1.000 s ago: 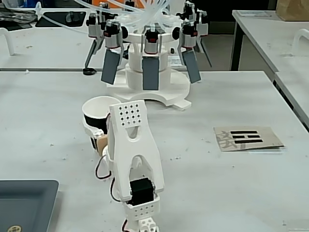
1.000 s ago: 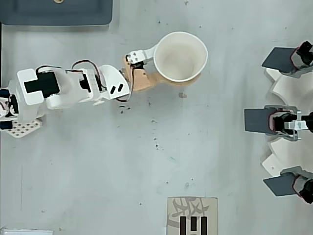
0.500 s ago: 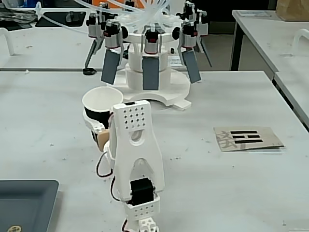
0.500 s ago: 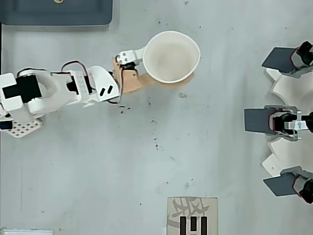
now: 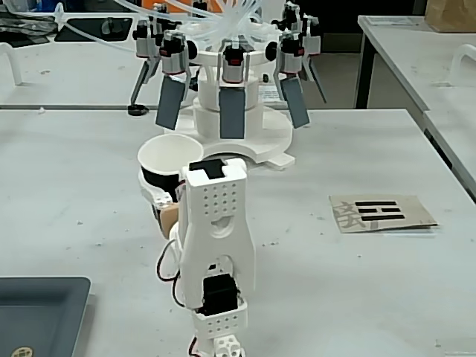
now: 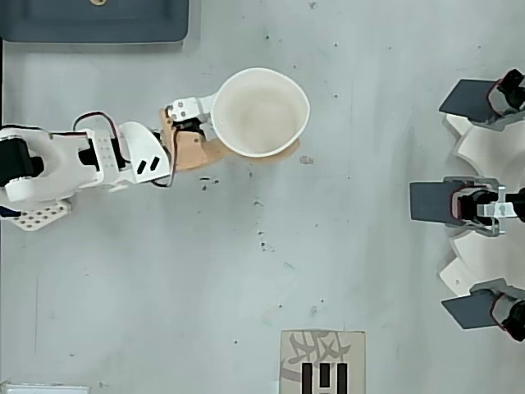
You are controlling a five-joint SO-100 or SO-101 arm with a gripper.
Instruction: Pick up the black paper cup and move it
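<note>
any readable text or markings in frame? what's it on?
Cardboard card: a grey character, possibly Chinese, too blurred to read, beside a sign of stacked black bars, some of them split.
Grey tray: small round yellowish sticker at its edge, print too small to read.
Black paper cup: no visible print.

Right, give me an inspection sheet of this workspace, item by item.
Surface: white table, speckled with small dark marks.
Job's things: black paper cup, upright, empty, rim slightly squashed.
Clutter: printed card; dark tray at the edge.
Grippers: gripper shut on the cup.
Cables: red and black wires loop along the arm.
Surroundings: white rig with grey paddles; neighbouring tables behind.
</note>
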